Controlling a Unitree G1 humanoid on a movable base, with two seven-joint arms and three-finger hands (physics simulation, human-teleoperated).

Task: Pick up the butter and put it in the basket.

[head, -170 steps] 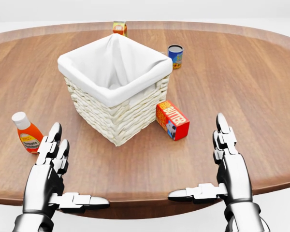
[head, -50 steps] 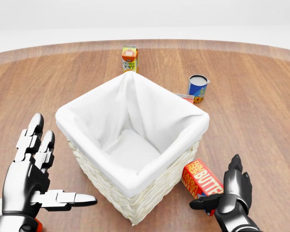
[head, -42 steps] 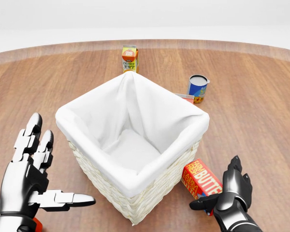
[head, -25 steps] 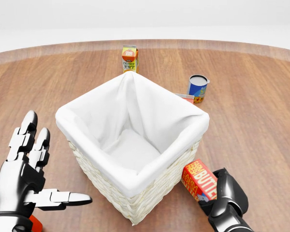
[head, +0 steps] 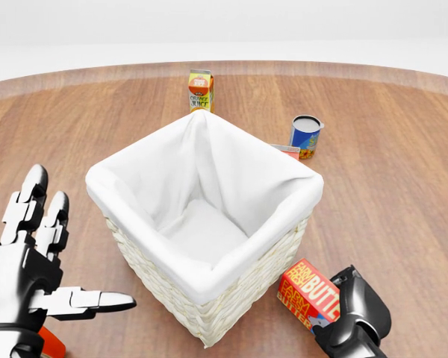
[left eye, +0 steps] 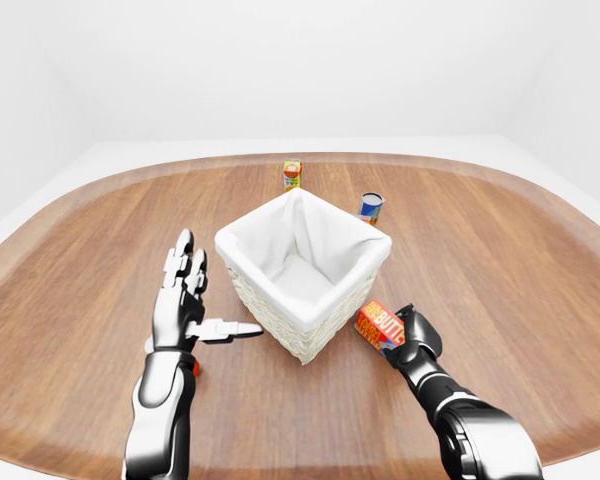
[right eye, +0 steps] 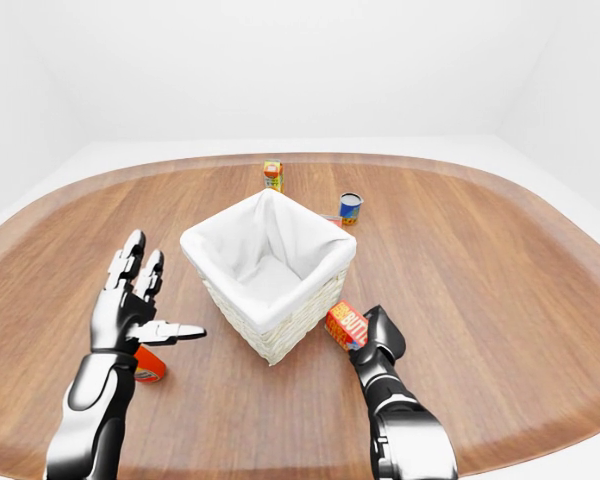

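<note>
We see a wide oval wooden table [left eye: 500,260] filling all three views. At its middle stands the wicker basket [head: 209,224], lined with white cloth, open and holding nothing we can see. Our left hand [head: 31,272] hovers at the head view's lower left, well apart from the basket, its fingers spread and the thumb pointing toward the basket wall. Our right hand [head: 352,317] sits at the lower right of the head view, its dark fingers curled round the butter [head: 308,294], a red and orange carton tilted just beside the basket's lower right wall; whether the carton touches the table we cannot tell. Beyond the basket, toward the top of the head view, stand a blue can [head: 306,135] and an orange juice carton [head: 201,90]. A small red-orange bottle [right eye: 148,364] shows partly under our left forearm.
</note>
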